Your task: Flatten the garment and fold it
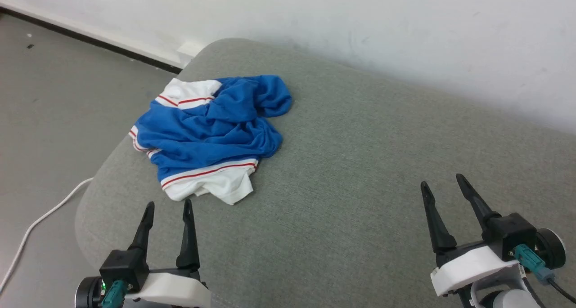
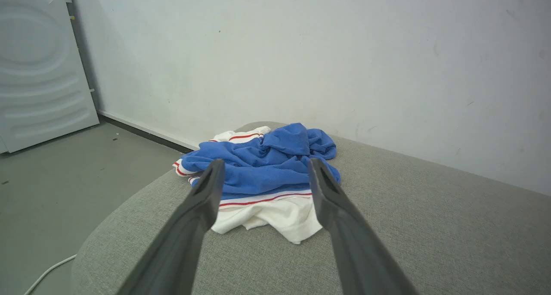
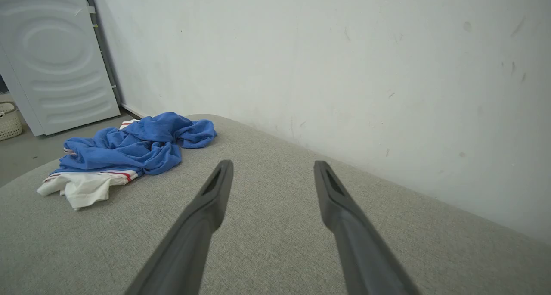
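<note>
The garment point(image 1: 211, 132) lies crumpled at the far left end of the grey cushion point(image 1: 360, 173), a white sleeve nearest the robot. The left gripper point(image 1: 168, 203) hangs just short of that sleeve, fingers apart and empty. The right gripper point(image 1: 442, 180) is well apart from it, likewise spread and empty, its fingers leaning slightly left.

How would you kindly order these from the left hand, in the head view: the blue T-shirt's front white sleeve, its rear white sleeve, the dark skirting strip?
From the left hand:
1. Front white sleeve of the blue jersey T-shirt, just ahead.
2. Rear white sleeve, at the shirt's far edge.
3. Dark skirting strip, at the wall's foot.
</note>
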Tool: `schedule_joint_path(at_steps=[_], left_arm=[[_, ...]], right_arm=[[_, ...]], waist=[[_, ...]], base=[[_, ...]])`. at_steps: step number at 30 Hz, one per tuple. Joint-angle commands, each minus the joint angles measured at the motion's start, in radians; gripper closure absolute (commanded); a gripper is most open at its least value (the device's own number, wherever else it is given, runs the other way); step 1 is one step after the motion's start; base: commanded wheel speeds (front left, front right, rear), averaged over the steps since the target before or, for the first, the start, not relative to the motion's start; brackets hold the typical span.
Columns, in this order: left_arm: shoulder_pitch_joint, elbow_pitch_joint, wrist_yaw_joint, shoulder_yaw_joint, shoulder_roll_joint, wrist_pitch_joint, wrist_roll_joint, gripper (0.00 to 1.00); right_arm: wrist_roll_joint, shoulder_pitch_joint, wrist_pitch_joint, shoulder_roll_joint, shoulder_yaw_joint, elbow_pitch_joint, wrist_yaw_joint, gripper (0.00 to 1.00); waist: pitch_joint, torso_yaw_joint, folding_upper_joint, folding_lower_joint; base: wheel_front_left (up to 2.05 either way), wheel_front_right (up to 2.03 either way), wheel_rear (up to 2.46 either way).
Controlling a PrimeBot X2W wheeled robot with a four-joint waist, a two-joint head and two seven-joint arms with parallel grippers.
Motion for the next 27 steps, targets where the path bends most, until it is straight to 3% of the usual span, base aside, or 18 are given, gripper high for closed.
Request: schedule_joint_path(at_steps=[1, 27], left_arm=[[0.011, 0.002, 0.011, 0.0, -0.004, -0.012, -0.009, 0.0], [0.023, -0.005, 0.029, -0.013, -0.005, -0.062, -0.036, 0.0]], right_arm=[[-0.001, 0.001, -0.01, 0.003, 0.0, 0.003, -0.002, 0.0], [-0.005, -0.003, -0.043, 0.004, 0.007, 0.008, -0.002, 0.0]], waist=[[0.003, 0.019, 0.0, 0.0001], [0.019, 0.13, 0.0, 0.0001]], base=[[0.0, 0.0, 0.0], [0.0, 0.0, 0.0]])
